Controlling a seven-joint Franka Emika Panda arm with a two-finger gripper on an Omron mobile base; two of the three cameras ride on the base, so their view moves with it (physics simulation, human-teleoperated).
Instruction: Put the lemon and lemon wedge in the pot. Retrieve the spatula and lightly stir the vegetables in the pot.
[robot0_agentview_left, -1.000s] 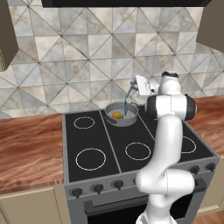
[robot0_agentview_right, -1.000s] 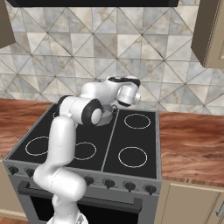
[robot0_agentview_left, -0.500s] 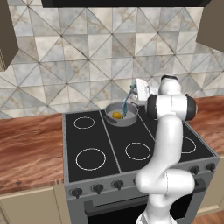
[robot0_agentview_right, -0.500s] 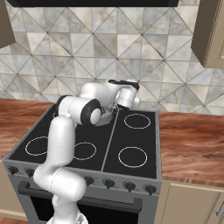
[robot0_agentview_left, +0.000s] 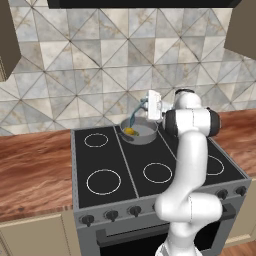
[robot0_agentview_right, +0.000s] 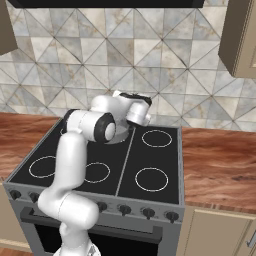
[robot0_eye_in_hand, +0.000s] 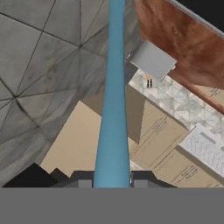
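The grey pot (robot0_agentview_left: 145, 136) sits on the stove's back middle burner, and the yellow lemon (robot0_agentview_left: 129, 131) lies in its left part. The lemon wedge is too small to make out. My gripper (robot0_agentview_left: 146, 104) hangs above the pot's far rim, shut on the light blue spatula (robot0_agentview_left: 136, 116), whose shaft slants down and left into the pot by the lemon. In the hand view the blue handle (robot0_eye_in_hand: 113, 100) runs straight up from between my gripper (robot0_eye_in_hand: 111, 178). In the right base view my arm hides most of the pot (robot0_agentview_right: 121, 136).
The black stove top (robot0_agentview_left: 150, 170) has five more burner rings around the pot. Brown wooden counters (robot0_agentview_left: 35, 165) flank it on both sides, a tiled wall (robot0_agentview_left: 100, 75) rises right behind the pot, and cabinets hang at the upper corners.
My hand and the spatula have shifted a little to the left and slightly down over the pot. The lemon has shifted a little to the left; the pot stays where it was.
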